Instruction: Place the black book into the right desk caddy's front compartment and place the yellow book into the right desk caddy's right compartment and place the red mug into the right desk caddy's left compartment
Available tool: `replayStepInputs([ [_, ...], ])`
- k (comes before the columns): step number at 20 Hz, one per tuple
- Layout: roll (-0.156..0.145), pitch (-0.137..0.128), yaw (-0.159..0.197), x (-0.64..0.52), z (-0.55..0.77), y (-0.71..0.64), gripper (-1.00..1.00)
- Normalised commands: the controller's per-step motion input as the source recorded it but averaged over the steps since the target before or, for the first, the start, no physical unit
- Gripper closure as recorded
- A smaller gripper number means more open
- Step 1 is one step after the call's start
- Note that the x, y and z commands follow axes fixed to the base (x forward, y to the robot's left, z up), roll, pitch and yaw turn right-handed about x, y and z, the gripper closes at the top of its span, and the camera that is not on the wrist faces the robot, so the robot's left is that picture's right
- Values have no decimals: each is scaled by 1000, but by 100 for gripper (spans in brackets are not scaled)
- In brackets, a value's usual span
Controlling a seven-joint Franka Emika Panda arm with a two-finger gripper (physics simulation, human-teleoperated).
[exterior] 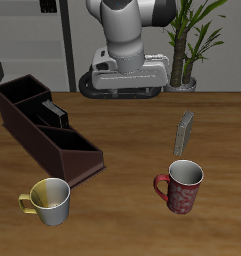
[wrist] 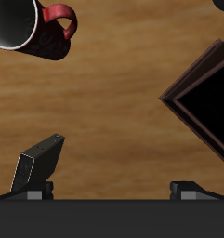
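- We see the gripper (wrist: 112, 190) raised over bare tabletop; its fingertips (wrist: 35, 189) sit far apart, so the fingers are open and hold nothing.
- We find the black book (exterior: 54, 111) standing in the caddy (exterior: 84, 150), in its narrow middle section between the dividers.
- We locate the yellow book (exterior: 185, 131) upright on the table (exterior: 122, 215), well apart from the caddy and farther back than the red mug (exterior: 181, 186).
- We note the red mug stands upright on the table, near the front edge, its handle toward the caddy side.
- We see a cream mug (exterior: 49, 200) upright near the caddy's low end, not touching it.
- We see a plant (exterior: 192, 40) behind the table.
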Motion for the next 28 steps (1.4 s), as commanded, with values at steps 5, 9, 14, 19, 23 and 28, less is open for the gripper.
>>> replayStepInputs([
  [5, -35, -47, -54, -370, -187, 574, -100],
  [9, -101, -65, -73, -221, -117, 410, -100],
  [14, -40, -77, -52, -198, -61, 359, -100],
  [19, 22, -30, -33, -107, -68, 339, -100],
  [23, 27, -3, -30, -13, -83, 243, -100],
  [28, 7, 7, -77, 99, -82, 257, -100],
])
